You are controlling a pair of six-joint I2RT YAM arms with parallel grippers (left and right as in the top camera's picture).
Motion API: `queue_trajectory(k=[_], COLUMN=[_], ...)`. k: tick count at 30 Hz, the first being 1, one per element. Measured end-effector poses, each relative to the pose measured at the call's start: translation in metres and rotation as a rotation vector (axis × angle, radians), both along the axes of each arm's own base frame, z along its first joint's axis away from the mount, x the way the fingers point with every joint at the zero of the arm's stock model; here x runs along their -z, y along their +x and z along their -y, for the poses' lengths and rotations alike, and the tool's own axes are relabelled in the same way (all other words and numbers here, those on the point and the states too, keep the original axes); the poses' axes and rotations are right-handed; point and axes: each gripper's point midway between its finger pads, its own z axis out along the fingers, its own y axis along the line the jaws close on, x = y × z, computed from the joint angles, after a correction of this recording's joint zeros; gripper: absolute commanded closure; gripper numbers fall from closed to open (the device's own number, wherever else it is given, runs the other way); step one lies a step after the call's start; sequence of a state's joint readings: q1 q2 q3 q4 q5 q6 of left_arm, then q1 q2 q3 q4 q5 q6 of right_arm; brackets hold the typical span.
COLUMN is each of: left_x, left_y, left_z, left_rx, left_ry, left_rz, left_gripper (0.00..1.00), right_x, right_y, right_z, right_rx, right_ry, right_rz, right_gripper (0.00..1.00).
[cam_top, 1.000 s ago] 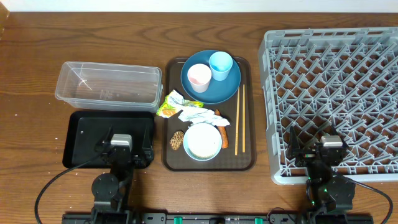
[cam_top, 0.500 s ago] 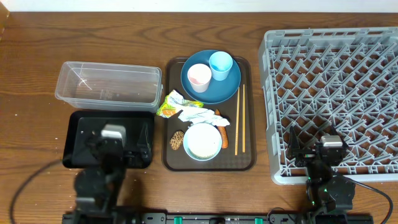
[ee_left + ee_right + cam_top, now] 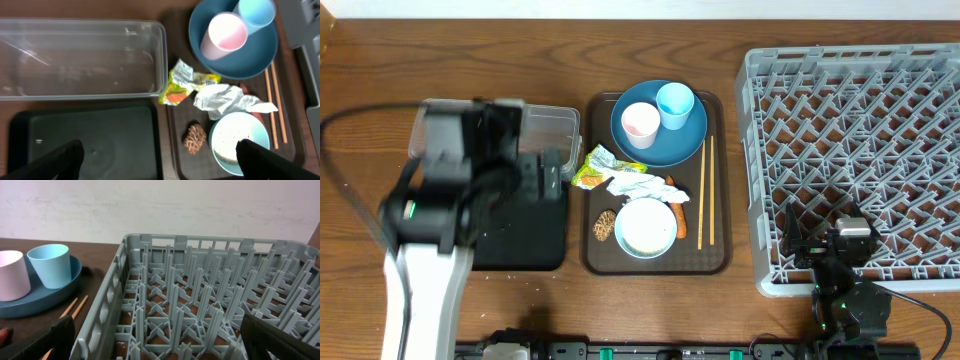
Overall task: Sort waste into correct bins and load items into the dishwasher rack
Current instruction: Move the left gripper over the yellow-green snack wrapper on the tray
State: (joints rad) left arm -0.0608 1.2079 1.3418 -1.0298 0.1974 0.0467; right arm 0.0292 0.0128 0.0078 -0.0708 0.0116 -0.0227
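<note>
Closest to me, the right pincer sits low at the near rim of the grey dishwasher rack, fingers spread wide and holding nothing. The rack's pegs stand bare in front of it.

To the left, the left pincer hangs high over the black tray, also wide apart and empty. Its arm is a blur in the overhead view.

Between the black tray and the rack lies the brown serving tray, which carries everything else. At its near end is the light-blue bowl, upright, with white crumbs inside. A small brown lump lies just left of the bowl and an orange piece lies against its right side.

Beyond the bowl, crumpled white paper touches a yellow-green wrapper, which overhangs the serving tray's left edge. The chopsticks lie side by side along the right edge.

At the far end sits the dark-blue plate, with the white-pink cup and the light-blue cup standing upright on it, touching.

Behind the black tray, the clear tub rests on the wooden surface.
</note>
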Motion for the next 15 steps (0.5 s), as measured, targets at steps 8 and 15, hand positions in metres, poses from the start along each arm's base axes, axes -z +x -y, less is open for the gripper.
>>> queue_trajectory(k=[8,15], left_x=[0.059,0.087], left_y=[0.015,0.012], left_z=[0.015,0.014], left_rx=[0.010,-0.010], left_ry=[-0.070,-0.067], left_rz=[-0.245,-0.367], left_gripper=[0.58,0.94], right_x=[0.000,0.000], right_y=[0.000,0.000], right_z=[0.000,0.000], right_rx=[0.000,0.000], right_ry=[0.000,0.000], right_rz=[0.000,0.000], right_gripper=[0.01,0.01])
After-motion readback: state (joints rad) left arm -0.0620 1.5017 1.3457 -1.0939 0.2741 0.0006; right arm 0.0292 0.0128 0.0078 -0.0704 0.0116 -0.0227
